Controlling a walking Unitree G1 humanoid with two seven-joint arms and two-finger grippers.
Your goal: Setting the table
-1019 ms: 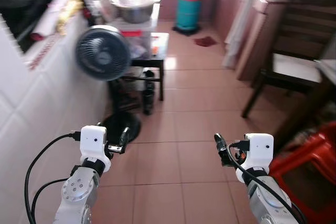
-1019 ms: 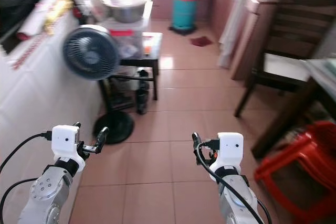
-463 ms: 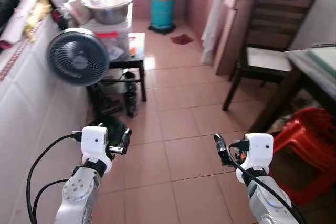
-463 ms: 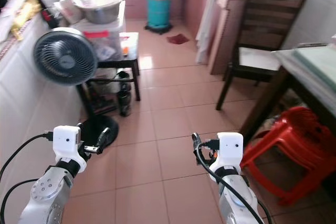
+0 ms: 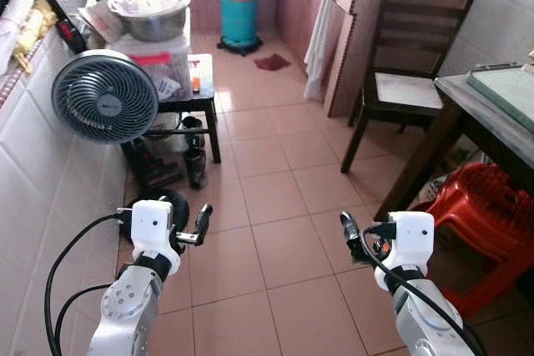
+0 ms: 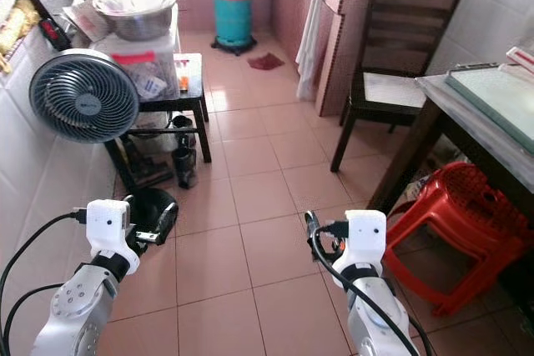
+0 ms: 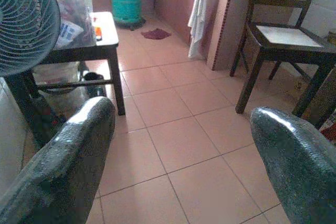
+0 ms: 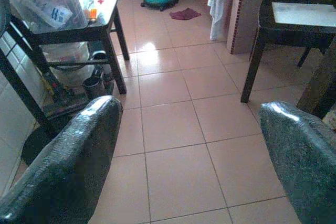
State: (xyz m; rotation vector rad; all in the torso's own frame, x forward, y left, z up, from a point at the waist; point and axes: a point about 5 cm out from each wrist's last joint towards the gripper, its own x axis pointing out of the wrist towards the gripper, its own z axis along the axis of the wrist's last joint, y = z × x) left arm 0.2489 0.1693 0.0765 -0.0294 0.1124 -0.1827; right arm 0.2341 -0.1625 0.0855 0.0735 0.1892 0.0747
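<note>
The dining table (image 5: 497, 99), dark wood with a glass sheet on top, stands at the far right with a dark wooden chair (image 5: 408, 86) at its end. My left gripper (image 5: 190, 228) is held low at the left over the tiled floor, open, with nothing between its fingers (image 7: 79, 145). At the right, my right gripper (image 5: 357, 238) is at the same height, also open and empty, its fingers (image 8: 79, 145) spread wide. No tableware is in either gripper.
A red plastic stool (image 5: 476, 210) sits under the table edge, close to my right arm. A standing fan (image 5: 104, 96) and a small black side table (image 5: 201, 68) with a box and metal bowl line the white tiled wall at the left. A teal gas cylinder (image 5: 238, 12) stands far back.
The camera has swung right and steadied, bringing the table, chair and red stool into view. Both arms keep the same pose, grippers still open.
</note>
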